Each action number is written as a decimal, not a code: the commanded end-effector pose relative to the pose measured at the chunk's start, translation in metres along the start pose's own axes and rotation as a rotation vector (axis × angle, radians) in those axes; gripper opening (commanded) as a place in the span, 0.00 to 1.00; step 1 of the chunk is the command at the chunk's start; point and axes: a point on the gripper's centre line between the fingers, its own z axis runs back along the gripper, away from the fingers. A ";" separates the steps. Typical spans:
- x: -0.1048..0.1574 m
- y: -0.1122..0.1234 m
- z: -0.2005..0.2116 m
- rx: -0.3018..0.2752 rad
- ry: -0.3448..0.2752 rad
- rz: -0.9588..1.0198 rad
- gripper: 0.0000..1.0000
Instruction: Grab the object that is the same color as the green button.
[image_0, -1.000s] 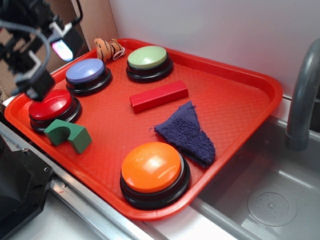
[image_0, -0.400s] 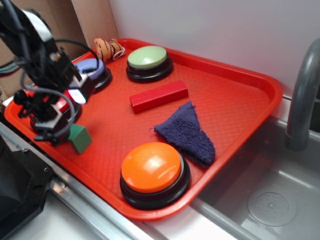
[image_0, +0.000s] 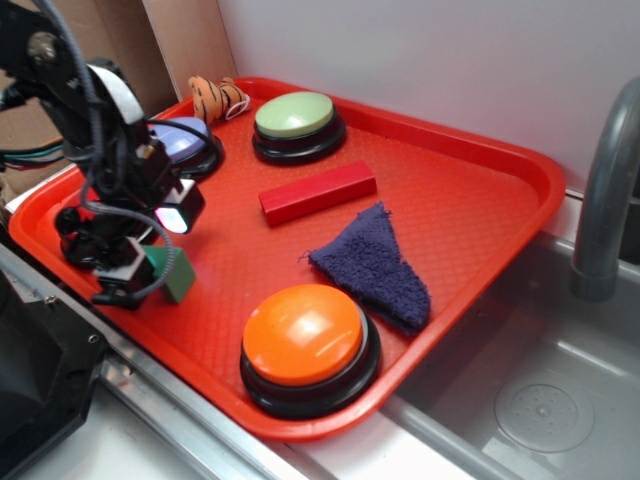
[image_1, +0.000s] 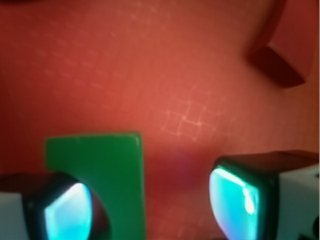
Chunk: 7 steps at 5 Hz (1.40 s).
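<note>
The object, a small dark green block (image_0: 174, 273), lies on the red tray (image_0: 480, 190) near its front left rim, and my arm covers its left part. My gripper (image_0: 132, 274) is low over it and open. In the wrist view the green block (image_1: 102, 172) sits at lower left, partly under the left fingertip (image_1: 65, 212), while the right fingertip (image_1: 235, 200) stands apart over bare tray; my gripper (image_1: 150, 210) holds nothing. The pale green button (image_0: 294, 115) stands at the tray's back.
A red rectangular block (image_0: 317, 191) lies mid-tray and shows in the wrist view's top right corner (image_1: 282, 47). A blue cloth (image_0: 375, 265), an orange button (image_0: 303, 335), a lavender button (image_0: 188, 135) and a tiger toy (image_0: 215, 97) share the tray. Faucet (image_0: 605, 190) and sink (image_0: 530, 400) lie right.
My arm has come down from the upper left and a little right, onto the green block. It now hides the block's arch side and the red button behind it.
</note>
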 end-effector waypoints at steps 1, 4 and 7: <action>0.007 0.017 0.000 0.025 0.033 0.077 0.28; 0.032 0.025 0.044 -0.048 0.029 0.590 0.00; 0.058 0.062 0.128 0.087 0.084 1.330 0.00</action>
